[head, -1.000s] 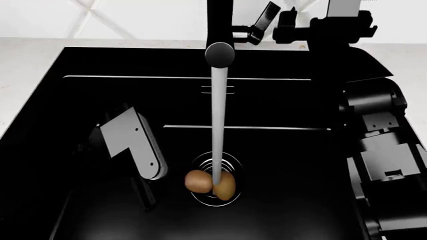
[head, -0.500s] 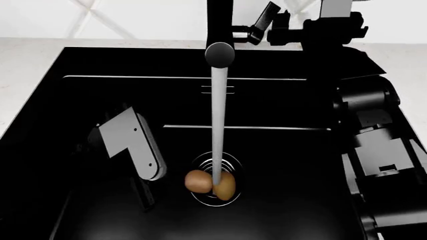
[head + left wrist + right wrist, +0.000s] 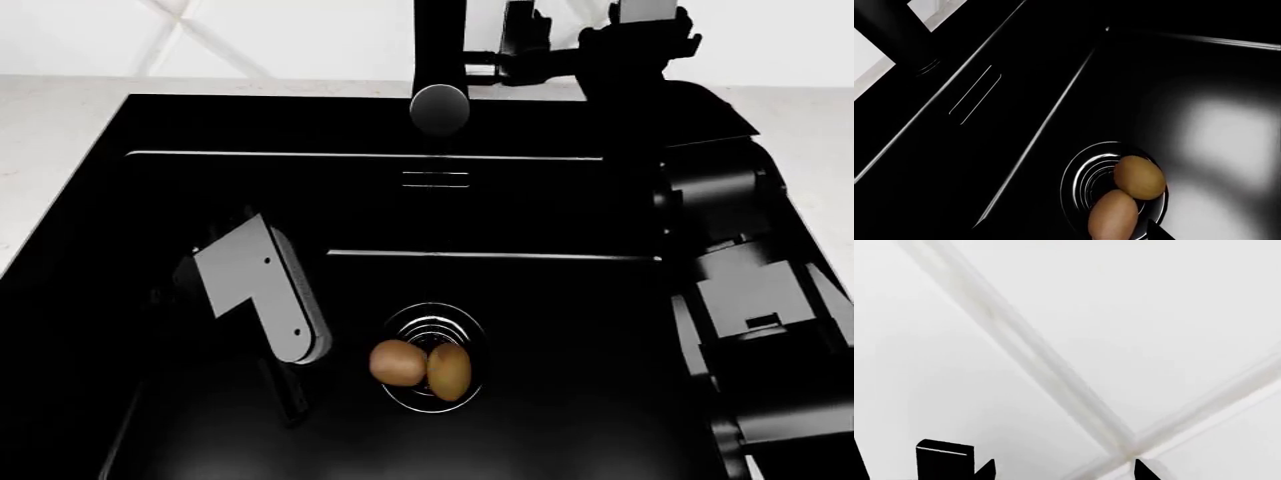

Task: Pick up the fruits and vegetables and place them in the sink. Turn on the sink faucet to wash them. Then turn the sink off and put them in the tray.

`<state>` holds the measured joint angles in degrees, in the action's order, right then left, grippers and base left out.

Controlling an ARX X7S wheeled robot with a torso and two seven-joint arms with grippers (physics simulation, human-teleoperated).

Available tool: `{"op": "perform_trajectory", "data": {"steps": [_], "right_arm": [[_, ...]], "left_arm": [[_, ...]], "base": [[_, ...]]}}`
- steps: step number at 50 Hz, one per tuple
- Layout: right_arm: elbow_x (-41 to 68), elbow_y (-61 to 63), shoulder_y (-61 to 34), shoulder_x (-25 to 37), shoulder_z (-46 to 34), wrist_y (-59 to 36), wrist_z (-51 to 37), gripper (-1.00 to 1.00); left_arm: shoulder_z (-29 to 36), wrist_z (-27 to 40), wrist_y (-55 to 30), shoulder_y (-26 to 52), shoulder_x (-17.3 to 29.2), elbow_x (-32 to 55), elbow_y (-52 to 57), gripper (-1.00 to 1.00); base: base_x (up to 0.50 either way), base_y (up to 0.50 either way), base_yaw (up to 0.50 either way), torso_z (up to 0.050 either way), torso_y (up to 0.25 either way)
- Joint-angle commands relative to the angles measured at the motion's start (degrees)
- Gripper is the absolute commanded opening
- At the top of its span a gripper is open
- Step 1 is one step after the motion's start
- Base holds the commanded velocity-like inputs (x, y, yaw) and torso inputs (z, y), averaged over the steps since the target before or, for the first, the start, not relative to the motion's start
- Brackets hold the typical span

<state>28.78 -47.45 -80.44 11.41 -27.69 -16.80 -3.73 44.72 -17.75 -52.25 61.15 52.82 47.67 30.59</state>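
Resting on drain – kiwi (image 3: 450, 371), potato (image 3: 394, 362) | faucet (image 3: 439, 107) dry

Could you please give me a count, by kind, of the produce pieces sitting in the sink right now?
Kiwi: 1, olive-brown, on the drain.
Potato-like piece: 1, orange-tan, touching the kiwi.
Total: 2, both in the sink.

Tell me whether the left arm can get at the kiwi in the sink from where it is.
Probably yes: the left gripper hangs inside the sink beside the kiwi, nothing between them except the potato-like piece touching it.
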Motion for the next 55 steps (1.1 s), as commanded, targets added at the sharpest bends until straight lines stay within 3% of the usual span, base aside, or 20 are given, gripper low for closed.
{"op": "perform_trajectory", "data": {"steps": [1,12,23,37,47,55], "right_arm": [[2.13,2.64,0.28,-0.27,-1.06,0.73,5.09,1.0],[2.99,8.52,1.84,2.14,0.14,-1.01,1.69,1.0],[9.54,36.83,8.72,16.39,3.45,-16.35,-6.59,1.0],[18.99,56.01,10.64,29.5,4.53,-28.44,-2.44,1.0],[30.28,70.11,13.22,40.17,7.14,-36.99,0.24,1.0],[31.35,72.11,13.9,41.51,7.81,-37.46,-0.52,1.0]], "left_arm": [[0.09,0.01,0.05,-0.01,0.07,0.05,0.11,1.0],[0.93,-0.82,-0.41,0.41,-0.4,-0.16,-0.35,1.0],[2.03,-1.5,-3.11,1.16,-1.95,1.06,-2.53,1.0],[6.54,-3.55,-8.46,4.68,-6.03,-0.27,-5.9,1.0],[6.25,-3.23,-9.43,5.42,-5.95,0.6,-4.71,1.0],[6.21,-3.11,-9.37,5.49,-5.92,0.72,-4.57,1.0]], "base": [[0.0,0.0,0.0,0.0,0.0],[0.0,0.0,0.0,0.0,0.0],[0.0,0.0,0.0,0.0,0.0],[0.0,0.0,0.0,0.0,0.0],[0.0,0.0,0.0,0.0,0.0],[0.0,0.0,0.0,0.0,0.0]]}}
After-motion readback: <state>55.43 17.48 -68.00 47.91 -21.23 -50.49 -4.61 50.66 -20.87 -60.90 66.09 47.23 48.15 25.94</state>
